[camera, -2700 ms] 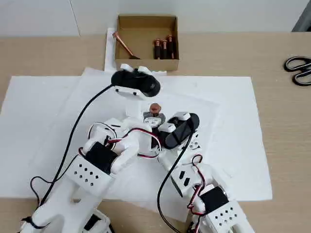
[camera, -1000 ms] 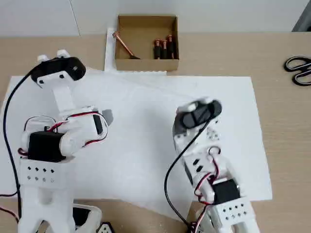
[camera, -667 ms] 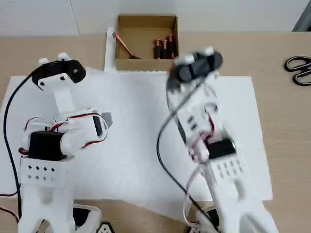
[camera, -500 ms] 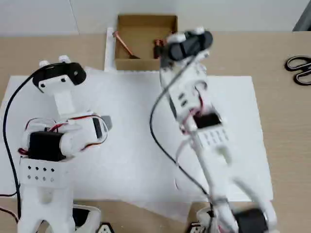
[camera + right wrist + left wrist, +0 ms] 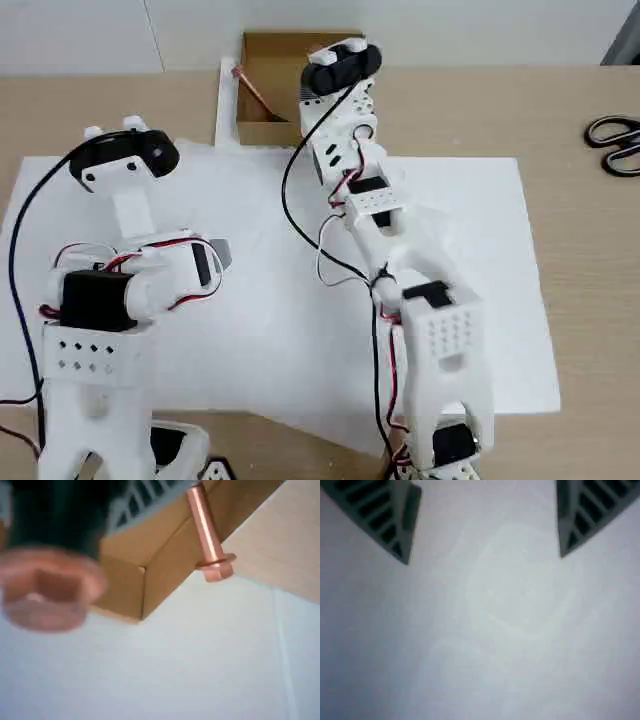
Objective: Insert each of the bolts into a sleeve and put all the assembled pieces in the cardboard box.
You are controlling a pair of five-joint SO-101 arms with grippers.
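Delivery under way: the right arm, which under three seconds ago met the left over the middle of the white paper sheet to mate bolt and sleeve, has since swung out. It now stretches across the sheet, with the right hand poised over the open brown cardboard box on the light wooden bench. Seen from the wrist, that hand appears to be pinching the assembled black-sleeved copper bolt, whose flanged head hangs close to the box's corner. The left arm has meanwhile drawn back to its own side. The left hand is spread wide and carries nothing, hovering over bare paper. A long bare copper bolt leans against the box wall with its head at the rim. The joining step looks complete for this piece, and only the release into the box seems to remain. The bare bolt, which has no sleeve on it, suggests the job may not end here.
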